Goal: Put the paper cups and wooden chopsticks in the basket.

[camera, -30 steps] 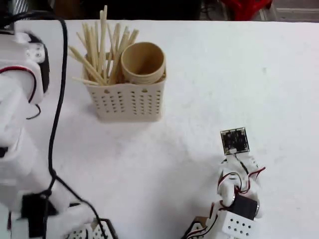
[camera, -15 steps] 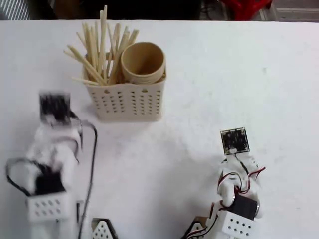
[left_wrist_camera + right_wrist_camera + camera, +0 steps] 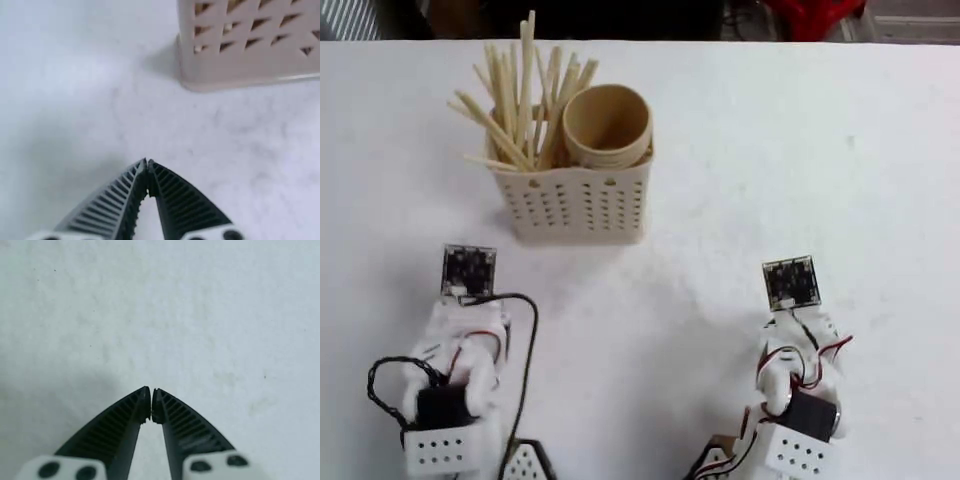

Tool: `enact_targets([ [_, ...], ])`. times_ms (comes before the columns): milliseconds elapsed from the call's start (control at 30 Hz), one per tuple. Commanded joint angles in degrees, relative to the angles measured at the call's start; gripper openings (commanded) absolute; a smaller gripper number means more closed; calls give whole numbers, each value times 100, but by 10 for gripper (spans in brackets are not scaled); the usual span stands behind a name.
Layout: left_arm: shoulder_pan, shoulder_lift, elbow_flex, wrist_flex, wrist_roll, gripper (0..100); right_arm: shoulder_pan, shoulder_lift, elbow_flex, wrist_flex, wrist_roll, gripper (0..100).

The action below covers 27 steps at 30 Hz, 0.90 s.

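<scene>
1. The basket (image 3: pixel 578 205) stands on the white table (image 3: pixel 770 150), toward the far side, closer to the left arm than to the right.
2. The paper cups (image 3: pixel 608 125) are inside the basket. They stand upright, one in another, with the open top facing up.
3. The wooden chopsticks (image 3: pixel 520 100) are in the basket too, right beside the cups. They stand on end and lean out in many ways, like a fan.
4. The left arm (image 3: pixel 450 390) sits folded low at the near edge of the table. It points toward the basket but is apart from it.
5. A black cable (image 3: pixel 525 340) loops beside the left arm.
6. The left gripper (image 3: pixel 148 172) is closed. Its two black tips touch, and it holds nothing. It hangs just over the bare table, with the basket's wall (image 3: pixel 240 60) ahead of it and a gap between them.
7. The right arm (image 3: pixel 798 390) sits folded low at the near edge as well, well apart from the basket.
8. The right gripper (image 3: pixel 151 402) is closed too. Its tips are pressed almost together, with only a thin line between them. It holds nothing and points at bare white table.
</scene>
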Motion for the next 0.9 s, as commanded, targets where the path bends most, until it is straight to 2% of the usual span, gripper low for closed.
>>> enact_targets([
  [0, 75, 57, 0, 730, -70, 25, 40, -48, 35, 13, 18, 25],
  [867, 75, 48, 0, 879, -62, 25, 40, -48, 35, 13, 18, 25],
])
